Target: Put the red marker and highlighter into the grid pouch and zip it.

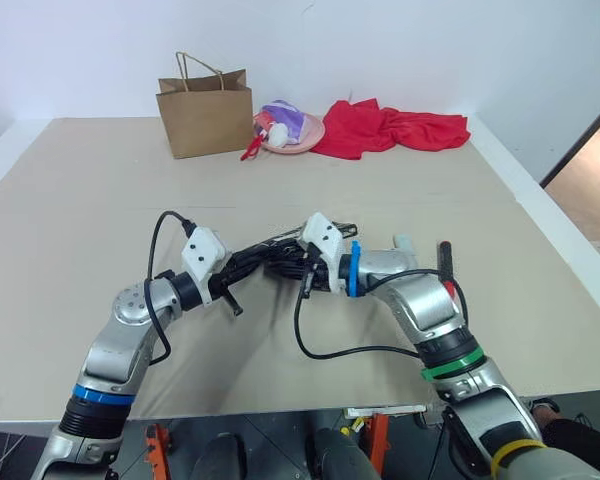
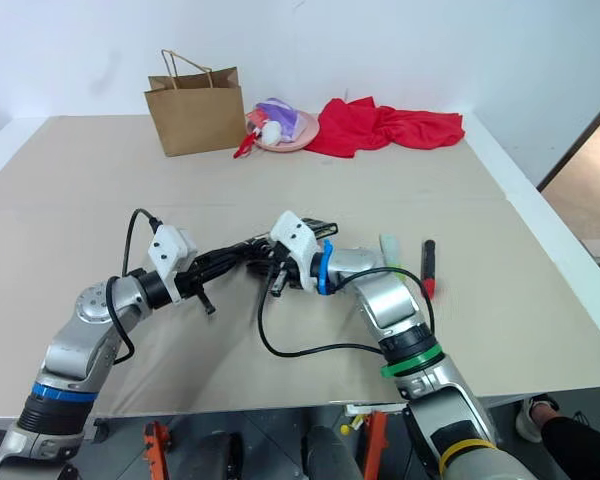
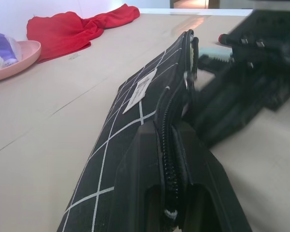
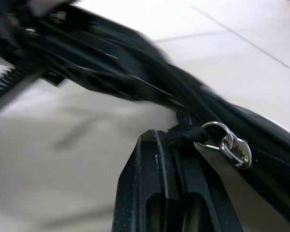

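Held above the counter (image 1: 100, 200) between both arms: the grid pouch (image 3: 135, 111), edge-up, zipper edge on top, white label facing the side with the pink dish. Clamped on one end of that zipper edge, the left pincer (image 3: 176, 159), fingers shut tight on the fabric either side of the teeth. Reaching in from the opposite side, the right pincer (image 4: 170, 145), fingers pressed together on the dark cord pull (image 4: 186, 131), silver zipper slider (image 4: 232, 147) just beside the fingertips. Seen from the head, both pincers meeting mid-counter, pouch spanning the short gap between them.

Lying flat on the counter just beyond the right forearm: the highlighter (image 2: 389, 246), mint-blue end visible, and next to it, farther to the right, the red marker (image 2: 429, 266), black barrel with red tip toward the robot. Both outside the pouch, apart from either pincer.

At the far edge: a brown paper bag (image 1: 205, 115), a pink dish (image 1: 295, 135) with purple contents, a crumpled red cloth (image 1: 390, 128).
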You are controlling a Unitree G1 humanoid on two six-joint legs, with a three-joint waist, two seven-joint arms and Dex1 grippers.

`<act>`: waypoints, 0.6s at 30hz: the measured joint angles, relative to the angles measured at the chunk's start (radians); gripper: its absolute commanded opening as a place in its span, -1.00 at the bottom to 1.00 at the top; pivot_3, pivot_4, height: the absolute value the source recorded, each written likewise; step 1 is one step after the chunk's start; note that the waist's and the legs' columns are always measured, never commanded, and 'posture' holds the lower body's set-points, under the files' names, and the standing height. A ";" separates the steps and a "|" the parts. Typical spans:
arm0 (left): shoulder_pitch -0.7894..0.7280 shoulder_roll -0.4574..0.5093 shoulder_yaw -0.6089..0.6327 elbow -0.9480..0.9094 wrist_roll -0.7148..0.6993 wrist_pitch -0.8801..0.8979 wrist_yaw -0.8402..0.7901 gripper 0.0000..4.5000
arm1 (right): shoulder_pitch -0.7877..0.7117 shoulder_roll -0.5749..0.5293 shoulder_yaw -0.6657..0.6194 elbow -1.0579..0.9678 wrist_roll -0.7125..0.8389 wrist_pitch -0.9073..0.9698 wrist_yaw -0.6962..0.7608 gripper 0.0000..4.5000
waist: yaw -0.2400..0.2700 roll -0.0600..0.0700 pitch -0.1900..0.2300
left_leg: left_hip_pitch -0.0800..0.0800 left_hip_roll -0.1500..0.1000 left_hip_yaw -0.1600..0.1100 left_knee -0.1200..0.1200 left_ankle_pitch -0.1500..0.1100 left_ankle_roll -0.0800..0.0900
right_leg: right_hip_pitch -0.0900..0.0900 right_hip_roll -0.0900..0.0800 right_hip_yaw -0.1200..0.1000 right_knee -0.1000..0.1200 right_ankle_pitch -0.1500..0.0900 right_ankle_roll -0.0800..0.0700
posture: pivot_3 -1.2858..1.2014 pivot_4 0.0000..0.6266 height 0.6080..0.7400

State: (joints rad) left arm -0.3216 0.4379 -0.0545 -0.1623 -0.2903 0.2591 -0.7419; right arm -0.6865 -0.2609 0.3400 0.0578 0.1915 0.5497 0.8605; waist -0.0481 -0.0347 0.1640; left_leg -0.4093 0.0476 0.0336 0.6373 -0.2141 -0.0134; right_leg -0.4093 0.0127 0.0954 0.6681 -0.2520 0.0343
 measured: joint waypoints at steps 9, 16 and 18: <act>-0.002 -0.013 -0.004 0.008 0.004 -0.009 -0.008 -1.00 | -0.017 0.030 0.005 0.000 -0.004 0.060 -0.038 -0.08 | 0.001 0.000 0.000 | -0.001 0.000 -0.003 0.000 0.000 0.000 | 0.000 -0.001 -0.003 0.000 0.000 -0.001 | 0.03 -0.52 1.00; -0.005 -0.026 -0.006 0.007 0.004 -0.023 0.000 -1.00 | -0.001 -0.032 -0.132 -0.119 0.170 0.230 0.021 0.82 | 0.001 0.000 0.000 | -0.004 0.000 -0.007 0.000 0.000 0.000 | 0.000 0.000 -0.007 0.000 -0.001 -0.002 | 0.03 -0.52 1.00; -0.004 -0.031 -0.012 0.007 0.004 -0.023 -0.002 -1.00 | 0.045 -0.100 -0.175 -0.225 0.256 0.314 0.046 0.82 | 0.001 0.000 0.000 | -0.005 -0.001 -0.008 0.000 0.000 0.000 | -0.001 -0.001 -0.009 0.000 -0.001 -0.002 | 0.03 -0.52 1.00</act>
State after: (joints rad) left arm -0.3252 0.4066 -0.0660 -0.1552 -0.2865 0.2361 -0.7437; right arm -0.6415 -0.3610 0.1650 -0.1670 0.4474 0.8633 0.9068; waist -0.0468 -0.0344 0.1642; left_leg -0.4146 0.0470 0.0256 0.6376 -0.2140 -0.0135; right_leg -0.4099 0.0119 0.0866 0.6676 -0.2532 0.0323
